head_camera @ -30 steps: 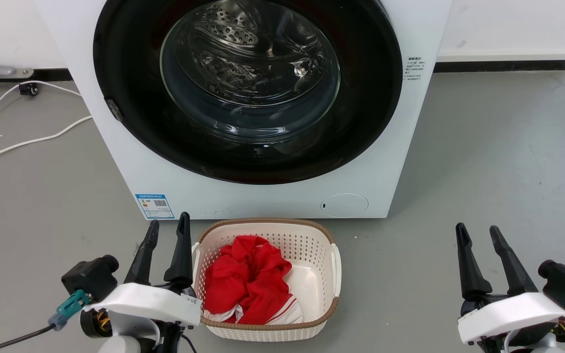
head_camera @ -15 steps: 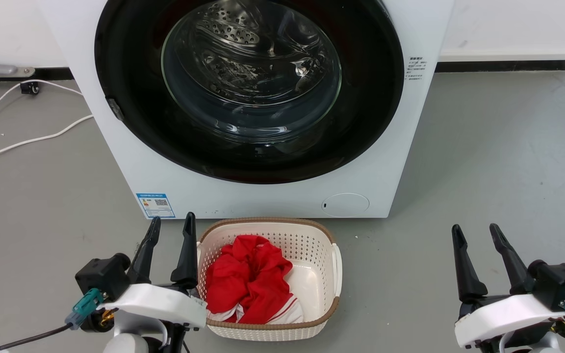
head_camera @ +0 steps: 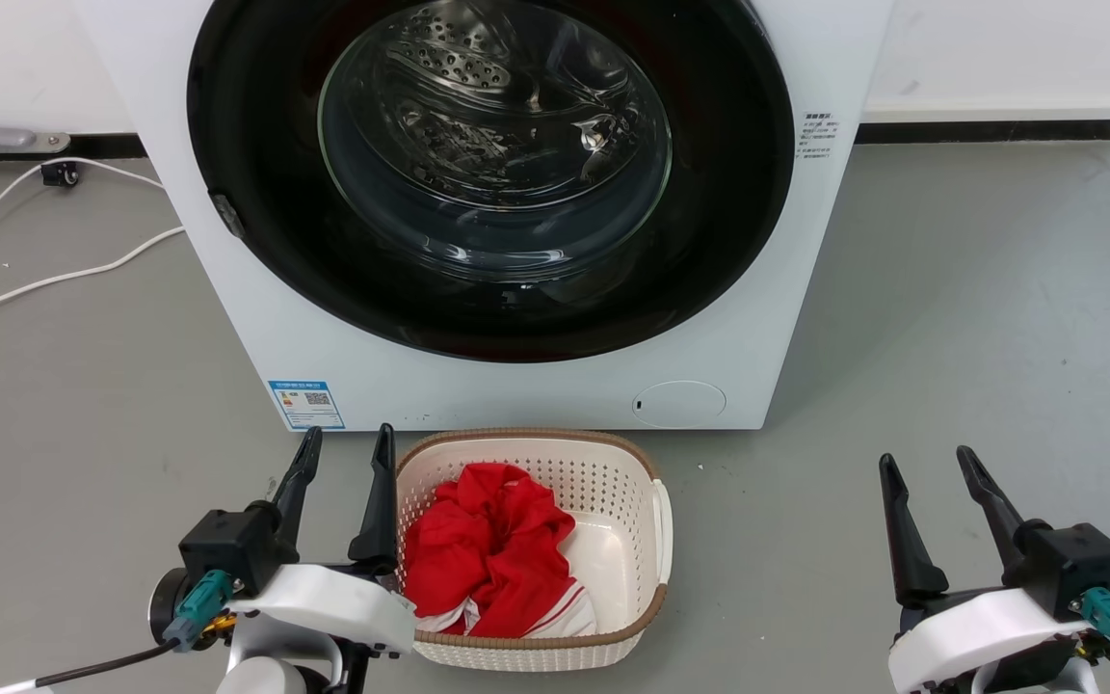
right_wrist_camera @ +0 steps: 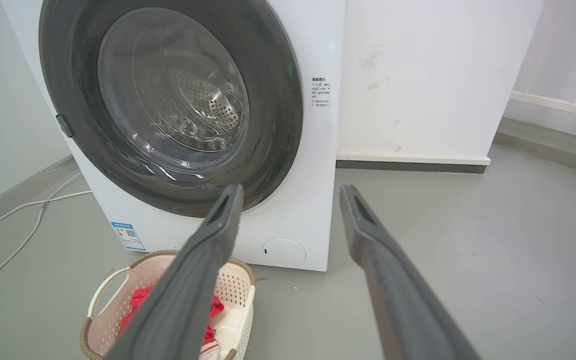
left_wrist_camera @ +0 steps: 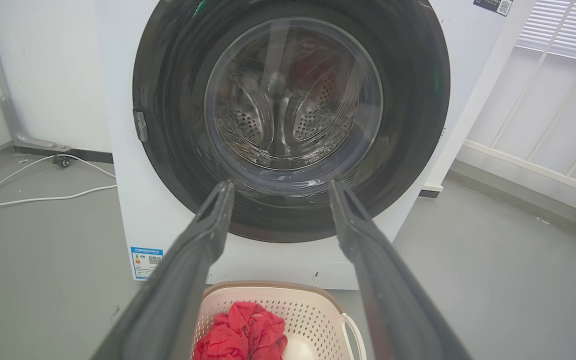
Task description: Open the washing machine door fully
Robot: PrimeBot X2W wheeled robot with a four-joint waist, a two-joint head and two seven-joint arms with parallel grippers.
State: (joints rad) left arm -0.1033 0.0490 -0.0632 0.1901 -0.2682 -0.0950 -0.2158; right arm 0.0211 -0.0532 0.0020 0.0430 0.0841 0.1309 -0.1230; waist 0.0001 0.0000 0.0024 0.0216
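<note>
Grey floor (head_camera: 950, 318) and a white wall (head_camera: 998, 48) frame the head view: the washing machine (head_camera: 256, 328) stands at the far side, and the washing machine door (head_camera: 492, 164) is shut flat against its front, so the task appears not yet begun. Just in front sits a cream basket (head_camera: 526, 436) holding a red garment (head_camera: 488, 549), probably laundry waiting to go in. The left gripper (head_camera: 348, 432) hovers just beside the basket's left wall, with the right gripper (head_camera: 926, 456) well apart to the right. Both point toward the machine, spread and holding nothing.

Left wrist view — spread fingers (left_wrist_camera: 203, 250) frame the door's lower half. A small grey tab (left_wrist_camera: 140, 125) on the door's left edge looks like the pull point, which would favour this arm.

Right wrist view — this arm's two prongs, likewise apart and empty, aim at the machine's lower right front, and the arm seems held in reserve.
</note>
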